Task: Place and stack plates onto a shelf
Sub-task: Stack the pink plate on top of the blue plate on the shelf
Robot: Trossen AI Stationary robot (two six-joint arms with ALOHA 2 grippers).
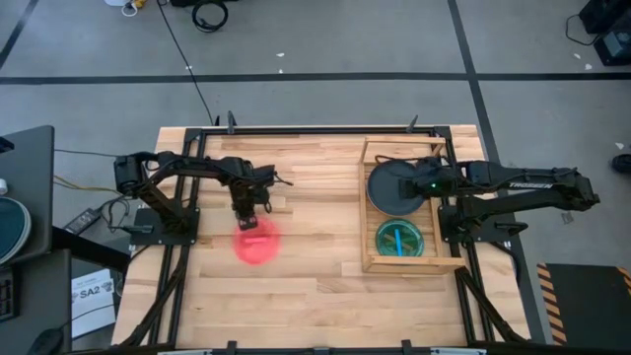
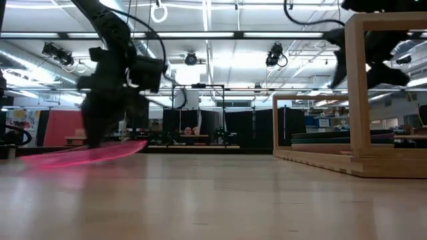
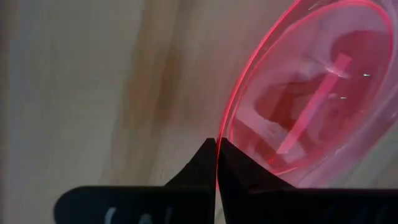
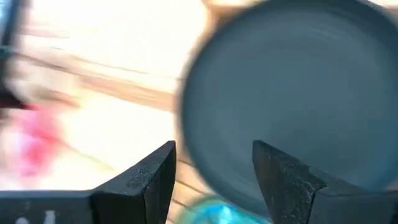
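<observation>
Overhead, the left gripper (image 1: 246, 219) pinches the red-pink plate (image 1: 257, 243) by its rim, mid-table, well apart from the shelf (image 1: 369, 212) at the right edge. Low down, the plate (image 2: 87, 155) seems tilted, possibly lifting. At the wrist, the fingers (image 3: 202, 168) are pressed on its rim. The right gripper (image 4: 214, 163), spread, hovers over the dark teal plate (image 4: 292, 93).

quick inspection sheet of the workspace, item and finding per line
surface: light-wood table, bare around the work
job's things: red-pink plate on the table; dark teal plate and green plate in the shelf
clutter: nothing seen
grippers: left gripper shut on the red-pink plate's rim; right gripper open above the dark teal plate
cables: black cable on the floor
surroundings: grey floor, a lit hall with desks
</observation>
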